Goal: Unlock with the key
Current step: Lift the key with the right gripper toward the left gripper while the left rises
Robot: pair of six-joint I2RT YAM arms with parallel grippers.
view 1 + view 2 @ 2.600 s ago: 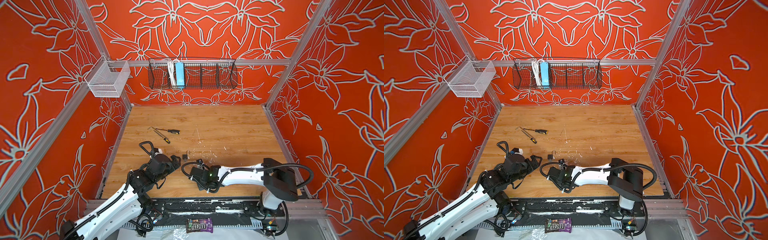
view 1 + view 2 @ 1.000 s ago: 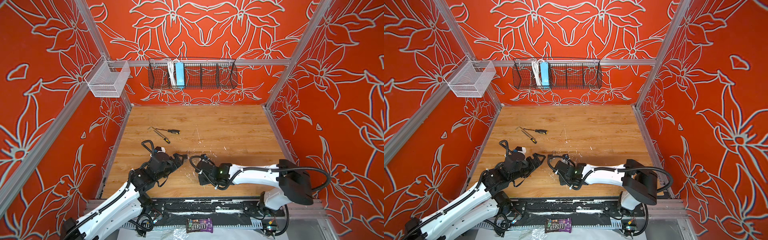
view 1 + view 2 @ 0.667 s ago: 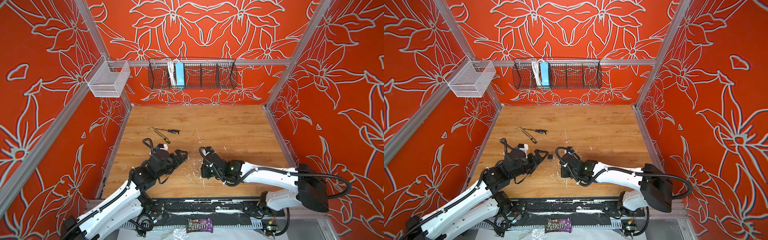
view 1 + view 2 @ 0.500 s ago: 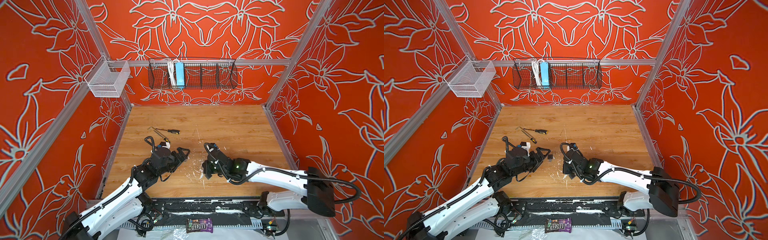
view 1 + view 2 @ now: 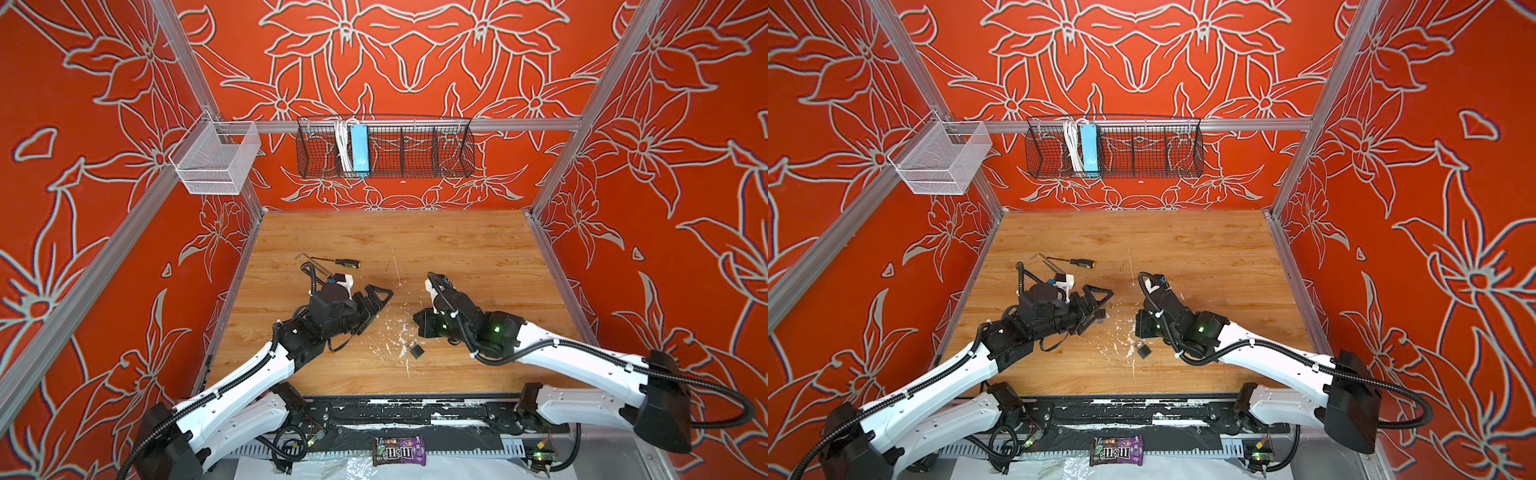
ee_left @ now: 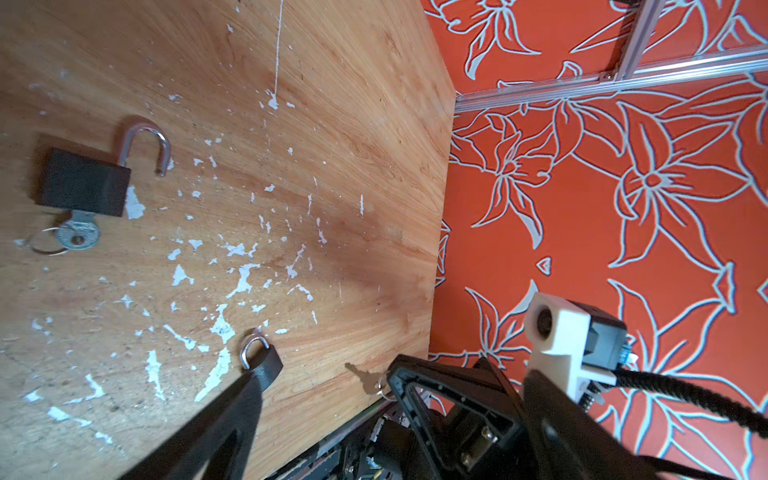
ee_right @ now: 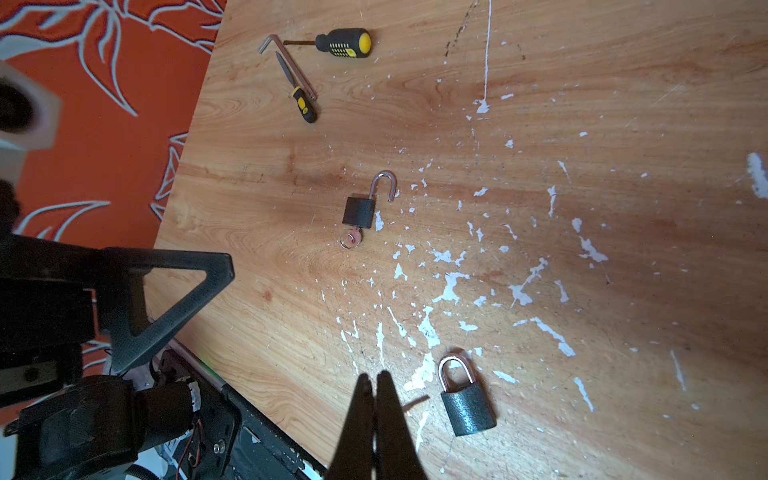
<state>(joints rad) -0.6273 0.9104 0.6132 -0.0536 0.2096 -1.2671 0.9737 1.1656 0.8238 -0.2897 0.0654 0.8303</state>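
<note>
The scuffed wooden tabletop (image 5: 457,249) fills the lower middle of both top views. The left arm (image 5: 245,374) reaches in from the lower left and the right arm (image 5: 582,361) from the lower right. The left gripper (image 5: 379,311) hangs left of centre with its jaws spread wide, grasping nothing. At the bottom centre of the right wrist view, the right gripper (image 7: 376,384) has its fingers pressed flat together, with nothing showing between them. In the middle of that frame lies an open padlock (image 7: 358,212), its shackle swung free and its key (image 7: 352,240) seated in the body's underside. A shut padlock (image 7: 467,403) lies at the lower right, near the right fingertips, with a second key (image 6: 365,376) between them. A screwdriver (image 7: 343,41), a hex key (image 7: 300,76) and a smaller screwdriver (image 7: 304,106) lie at the upper left.
</note>
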